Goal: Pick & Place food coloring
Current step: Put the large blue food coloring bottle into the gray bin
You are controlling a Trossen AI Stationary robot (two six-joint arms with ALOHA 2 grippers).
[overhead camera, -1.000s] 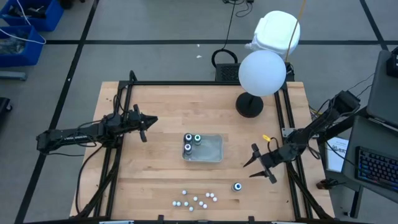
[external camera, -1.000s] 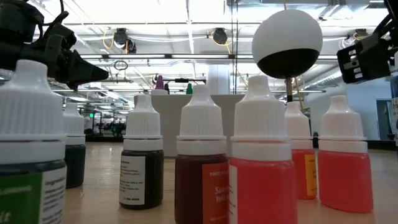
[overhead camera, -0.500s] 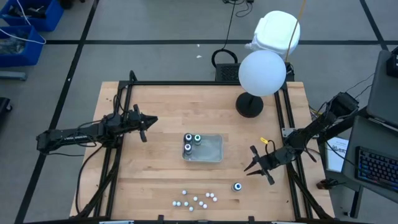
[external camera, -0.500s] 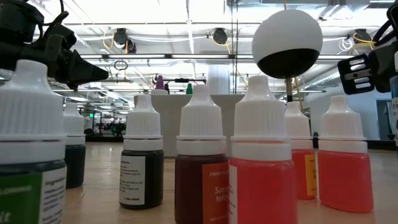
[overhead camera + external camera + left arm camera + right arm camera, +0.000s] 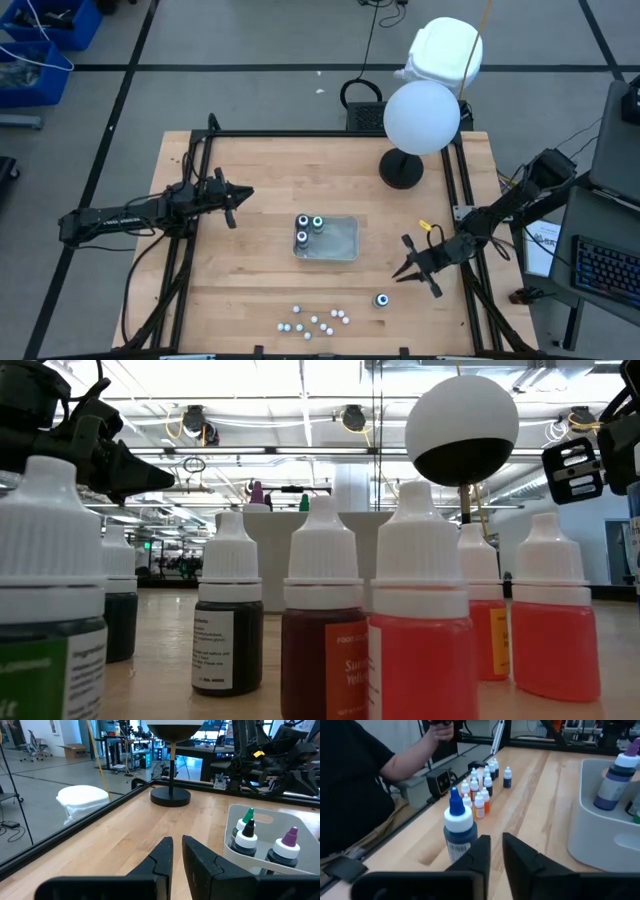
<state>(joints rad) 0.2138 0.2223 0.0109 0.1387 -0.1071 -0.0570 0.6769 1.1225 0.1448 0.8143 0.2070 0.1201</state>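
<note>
The right hand (image 5: 409, 272) has just clenched empty above the surface (image 5: 260, 190), beside the lone blue bottle (image 5: 382, 299); three bottles already sit in the tray (image 5: 343, 240). The left hand (image 5: 236, 196) waits clenched.

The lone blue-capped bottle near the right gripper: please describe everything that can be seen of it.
The lone blue-capped bottle is a small dropper bottle with a pointed blue tip, a white collar and a dark blue body bearing a label. It stands upright on the wooden table, apart from the cluster of small bottles and outside the clear tray. The right gripper hovers just beside it; nothing touches it.
</note>
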